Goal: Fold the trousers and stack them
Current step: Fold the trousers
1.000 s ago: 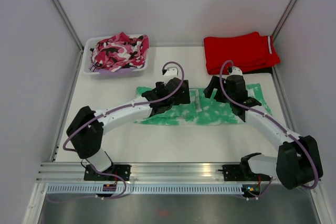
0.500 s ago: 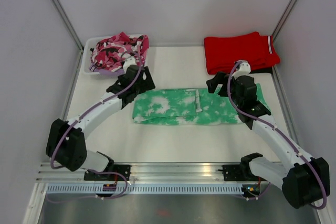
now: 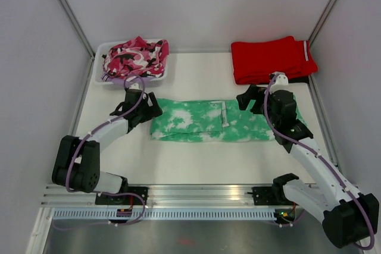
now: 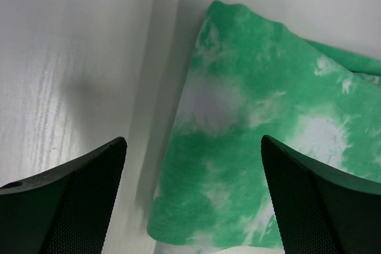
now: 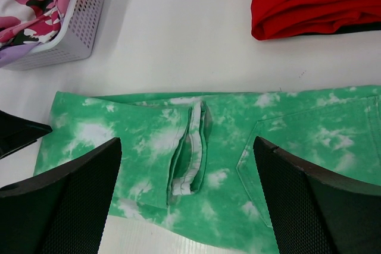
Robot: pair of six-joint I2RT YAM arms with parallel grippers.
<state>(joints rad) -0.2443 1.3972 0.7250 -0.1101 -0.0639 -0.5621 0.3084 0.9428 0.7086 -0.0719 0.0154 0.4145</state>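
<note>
Mint-green trousers (image 3: 208,122) are shown lying as a long folded band on the table (image 3: 178,159), with the left gripper (image 4: 193,141) and right gripper (image 5: 186,141) both spread empty near either end; a crosswise fold is judged due next, for which one end must be pinched and carried over.

On the left wrist view I see the left gripper (image 4: 193,144) with its two black fingers (image 4: 77,200) spread wide and nothing between them. One end of the trousers (image 4: 256,123) lies flat on the white table (image 4: 71,57). One finger is over bare table, the other over fabric.
</note>
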